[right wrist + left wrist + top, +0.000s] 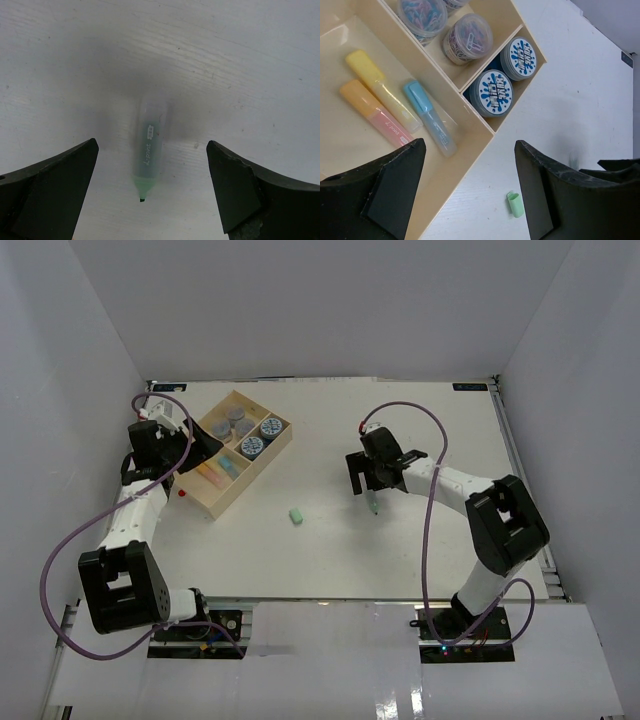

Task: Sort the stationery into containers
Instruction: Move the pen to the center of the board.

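Right wrist: grn marker (pixel 148 150) under jaws

**Colours in and around the pale-wood tray (pixel 485 131)**

In the tray's long section we see a yellow stick (pixel 380 87), a stick (pixel 372 117) that is orange at one end and pink at the other, and a light blue stick (pixel 427 117) with a clear body. One small section holds two rolls (pixel 495 92) with white faces, blue splash prints and blue lettering. The other holds clear tubs (pixel 467 37) of mixed pink, blue and purple clips. Near the tray, a mint-green cap (pixel 515 204) lies on the white worktop (pixel 400 540). Well apart from the tray we find a frosted marker (pixel 147 150) with a green tip. The left pincer (pixel 470 185) and right pincer (pixel 151 144) are both matt black, and the cables (pixel 60 570) are purple.
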Available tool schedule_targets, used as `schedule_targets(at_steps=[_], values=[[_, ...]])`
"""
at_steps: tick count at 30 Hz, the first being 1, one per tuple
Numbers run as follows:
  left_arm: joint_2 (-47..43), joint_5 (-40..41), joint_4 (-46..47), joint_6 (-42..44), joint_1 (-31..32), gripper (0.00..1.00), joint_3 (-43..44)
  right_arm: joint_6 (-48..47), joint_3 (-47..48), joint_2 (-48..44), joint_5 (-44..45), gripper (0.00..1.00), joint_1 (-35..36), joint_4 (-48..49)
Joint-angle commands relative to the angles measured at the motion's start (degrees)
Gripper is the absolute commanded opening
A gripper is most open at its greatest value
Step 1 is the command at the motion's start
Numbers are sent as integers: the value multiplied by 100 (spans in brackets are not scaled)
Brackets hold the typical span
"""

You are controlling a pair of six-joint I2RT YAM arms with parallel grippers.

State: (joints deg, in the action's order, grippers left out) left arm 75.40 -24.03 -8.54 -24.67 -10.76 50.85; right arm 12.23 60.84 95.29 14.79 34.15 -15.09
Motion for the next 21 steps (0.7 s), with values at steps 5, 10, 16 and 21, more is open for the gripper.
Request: schedule_targets(at_steps=[5, 10, 16, 21], values=[[-245, -330, 133, 6, -22, 83, 65, -317, 543, 666, -450, 96, 4, -135], [-236, -392, 168, -29, -22, 84, 48, -563, 578, 938, -713, 97, 92, 59], [-227, -436, 203, -30, -22, 84, 30, -959, 578, 1071, -1082, 97, 329, 208], [-218, -488, 229, -38, -22, 84, 21, -1196, 421, 1036, -1355, 97, 531, 261]])
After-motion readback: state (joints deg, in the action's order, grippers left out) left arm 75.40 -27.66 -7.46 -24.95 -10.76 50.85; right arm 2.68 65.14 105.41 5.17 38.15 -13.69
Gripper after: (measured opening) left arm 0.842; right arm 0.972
